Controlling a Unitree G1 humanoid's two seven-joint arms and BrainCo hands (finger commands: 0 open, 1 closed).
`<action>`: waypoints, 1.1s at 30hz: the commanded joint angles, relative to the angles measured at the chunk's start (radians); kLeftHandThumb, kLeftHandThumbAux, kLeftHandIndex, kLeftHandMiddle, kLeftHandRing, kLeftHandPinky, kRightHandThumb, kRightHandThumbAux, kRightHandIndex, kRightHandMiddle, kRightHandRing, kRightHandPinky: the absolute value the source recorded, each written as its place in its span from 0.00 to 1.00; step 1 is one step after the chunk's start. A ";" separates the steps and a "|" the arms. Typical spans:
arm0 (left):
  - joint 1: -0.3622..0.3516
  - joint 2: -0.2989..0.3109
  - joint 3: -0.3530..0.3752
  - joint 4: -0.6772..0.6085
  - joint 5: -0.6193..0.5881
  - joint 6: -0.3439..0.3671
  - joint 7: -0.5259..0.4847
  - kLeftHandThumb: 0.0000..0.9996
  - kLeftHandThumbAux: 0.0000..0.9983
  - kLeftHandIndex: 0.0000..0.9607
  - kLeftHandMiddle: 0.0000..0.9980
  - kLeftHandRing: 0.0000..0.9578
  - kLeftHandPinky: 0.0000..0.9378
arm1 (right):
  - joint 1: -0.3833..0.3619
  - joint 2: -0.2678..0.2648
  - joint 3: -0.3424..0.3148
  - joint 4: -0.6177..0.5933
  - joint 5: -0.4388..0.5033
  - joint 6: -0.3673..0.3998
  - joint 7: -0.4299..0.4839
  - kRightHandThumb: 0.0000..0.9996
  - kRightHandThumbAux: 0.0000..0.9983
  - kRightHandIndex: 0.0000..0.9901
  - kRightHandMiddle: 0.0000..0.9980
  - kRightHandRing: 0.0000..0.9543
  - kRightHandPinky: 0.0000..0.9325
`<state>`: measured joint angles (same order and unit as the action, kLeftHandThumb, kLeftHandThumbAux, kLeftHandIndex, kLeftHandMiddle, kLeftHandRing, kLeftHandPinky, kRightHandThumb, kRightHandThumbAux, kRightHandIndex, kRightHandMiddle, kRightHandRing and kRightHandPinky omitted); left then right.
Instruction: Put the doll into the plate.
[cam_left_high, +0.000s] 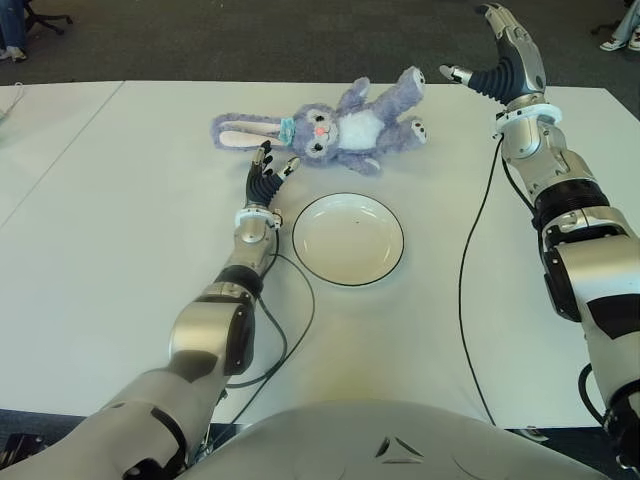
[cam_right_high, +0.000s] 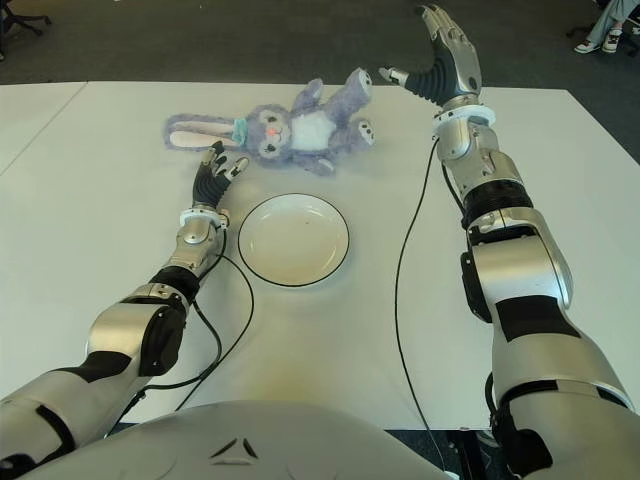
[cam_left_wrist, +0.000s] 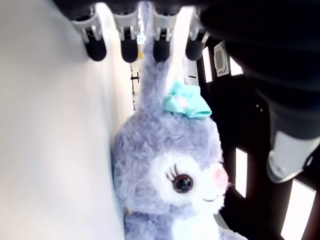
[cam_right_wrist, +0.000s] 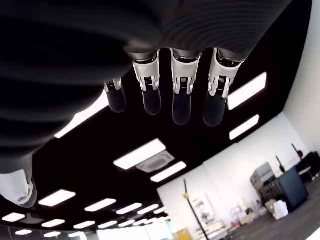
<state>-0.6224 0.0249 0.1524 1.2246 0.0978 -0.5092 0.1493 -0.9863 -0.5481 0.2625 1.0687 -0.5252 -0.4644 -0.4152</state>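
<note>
Left eye view: white worktop (cam_left_high: 120, 220) with a purple plush bunny doll (cam_left_high: 335, 125) lying on its back near the far edge, long ears pointing to the robot's left, a teal bow at the ear base. A white plate (cam_left_high: 347, 238) with a dark rim sits nearer the robot, just in front of the doll and apart from it, nothing in it. Left hand (cam_left_high: 268, 178) is between the ears and the plate's left side, fingers spread and pointing forward, level, holding nothing, just short of the doll's head. Right hand (cam_left_high: 505, 60) is raised past the doll's feet on the right, fingers spread, thumb out, holding nothing. Black cables (cam_left_high: 465, 260) trail across the worktop from both arms. No readable writing or brand on anything.

Right eye view: same layout, slightly shifted; a person's shoes (cam_right_high: 598, 38) show on the floor at top right.

Left wrist view: close on the doll's face, eye with lashes, pink nose, the bow, one ear running up toward four dark fingertips (cam_left_wrist: 128, 49) that hang straight and apart. The ear may touch a fingertip, hard to say. Ceiling lights behind. This closeness is not clear from the eye views.

Right wrist view: four straight fingertips (cam_right_wrist: 181, 105) and the thumb tip against ceiling lights and a far room wall; no doll, no worktop. No legible text.
</note>
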 joint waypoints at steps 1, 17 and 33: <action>0.206 -0.058 -0.017 0.137 0.023 0.127 0.008 0.00 0.59 0.06 0.07 0.06 0.06 | 0.075 0.051 0.017 -0.032 -0.005 0.002 0.017 0.24 0.50 0.10 0.11 0.15 0.23; 0.207 -0.056 -0.003 0.141 0.007 0.139 -0.009 0.00 0.58 0.05 0.05 0.04 0.05 | 0.089 0.132 0.077 0.024 -0.035 0.002 0.010 0.28 0.51 0.09 0.13 0.24 0.33; 0.202 -0.063 -0.029 0.137 0.030 0.127 0.025 0.00 0.55 0.05 0.06 0.05 0.05 | 0.066 0.197 0.141 0.066 -0.068 0.003 0.022 0.26 0.48 0.08 0.11 0.24 0.39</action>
<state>-0.6224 0.0249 0.1429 1.2246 0.0999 -0.5091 0.1521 -0.9304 -0.3942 0.3653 1.1033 -0.5534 -0.4606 -0.4157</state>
